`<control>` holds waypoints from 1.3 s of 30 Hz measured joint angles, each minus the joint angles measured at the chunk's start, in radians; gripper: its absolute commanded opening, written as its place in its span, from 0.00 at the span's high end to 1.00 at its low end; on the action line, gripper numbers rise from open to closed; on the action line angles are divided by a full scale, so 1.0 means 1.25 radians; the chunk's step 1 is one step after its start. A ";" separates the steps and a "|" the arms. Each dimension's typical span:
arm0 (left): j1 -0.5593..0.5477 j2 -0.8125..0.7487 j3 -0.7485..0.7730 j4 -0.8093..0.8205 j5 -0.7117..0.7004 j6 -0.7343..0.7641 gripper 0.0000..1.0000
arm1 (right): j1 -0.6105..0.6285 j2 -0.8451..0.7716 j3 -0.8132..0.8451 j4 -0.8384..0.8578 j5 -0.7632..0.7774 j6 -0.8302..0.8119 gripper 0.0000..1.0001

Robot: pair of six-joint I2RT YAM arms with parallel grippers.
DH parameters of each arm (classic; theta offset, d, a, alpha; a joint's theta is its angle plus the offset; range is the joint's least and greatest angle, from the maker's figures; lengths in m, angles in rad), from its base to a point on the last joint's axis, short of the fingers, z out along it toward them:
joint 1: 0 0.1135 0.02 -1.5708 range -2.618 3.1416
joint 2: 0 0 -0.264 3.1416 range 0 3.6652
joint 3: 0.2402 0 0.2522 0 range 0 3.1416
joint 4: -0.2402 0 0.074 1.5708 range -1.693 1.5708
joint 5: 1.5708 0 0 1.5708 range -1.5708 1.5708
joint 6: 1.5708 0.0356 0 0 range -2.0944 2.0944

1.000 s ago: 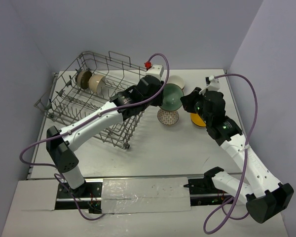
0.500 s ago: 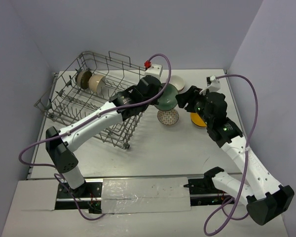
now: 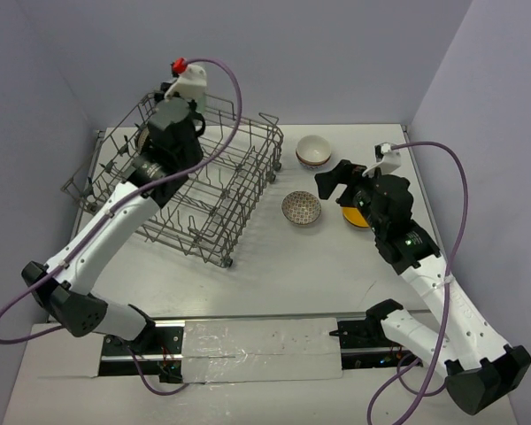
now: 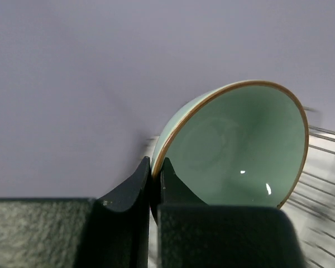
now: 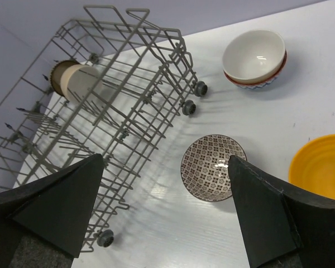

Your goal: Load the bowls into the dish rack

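Standing in dish rack (image 5: 139, 100): beige bowls (image 5: 78, 82).

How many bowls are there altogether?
6. Green bowl in the left gripper; brown bowl and cream bowl in the dish rack; white bowl, patterned bowl and orange bowl on the table. The white one may hide another beneath.

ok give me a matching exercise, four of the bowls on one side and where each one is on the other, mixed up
Bowls
1. green bowl
2. beige bowl
3. patterned bowl
4. yellow bowl

Places
a. on the table, farthest right
b. on edge among the tines of the dish rack
c. pinched at its rim in the left gripper
d. on the table, between the dish rack and the yellow bowl

Pairs: 1-c, 2-b, 3-d, 4-a
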State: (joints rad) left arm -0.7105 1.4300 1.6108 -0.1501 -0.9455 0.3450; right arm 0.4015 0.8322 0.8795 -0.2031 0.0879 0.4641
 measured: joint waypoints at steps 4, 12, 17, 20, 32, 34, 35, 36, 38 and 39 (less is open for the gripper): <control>0.116 0.041 -0.004 0.090 -0.037 0.151 1.00 | 0.000 0.006 -0.005 -0.005 0.008 -0.010 0.00; 0.195 0.229 -0.009 0.178 -0.024 0.321 1.00 | 0.000 0.013 -0.007 -0.006 0.035 -0.023 0.00; 0.214 0.333 -0.009 0.194 0.004 0.363 1.00 | 0.000 0.015 -0.017 -0.011 0.056 -0.032 0.00; 0.217 0.388 0.005 0.194 0.011 0.374 1.00 | 0.000 0.024 -0.017 -0.017 0.065 -0.034 0.00; 0.212 0.462 0.018 0.173 0.028 0.359 1.00 | 0.000 0.042 -0.023 -0.023 0.085 -0.038 0.00; 0.210 0.462 0.017 0.172 0.028 0.354 1.00 | 0.000 0.043 -0.028 -0.023 0.085 -0.038 0.01; 0.208 0.462 0.017 0.170 0.027 0.350 1.00 | 0.000 0.043 -0.030 -0.023 0.085 -0.038 0.01; 0.207 0.462 0.016 0.170 0.025 0.345 1.00 | 0.000 0.043 -0.031 -0.023 0.085 -0.038 0.01; 0.205 0.462 0.010 0.170 0.024 0.339 1.00 | 0.000 0.043 -0.031 -0.023 0.085 -0.038 0.01; 0.204 0.462 0.007 0.170 0.023 0.337 1.00 | 0.000 0.043 -0.031 -0.023 0.085 -0.038 0.01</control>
State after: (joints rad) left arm -0.4561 2.0079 1.6192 0.0620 -0.9169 0.7658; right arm 0.4015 0.8856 0.8410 -0.2314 0.1940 0.4164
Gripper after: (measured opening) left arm 0.089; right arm 0.993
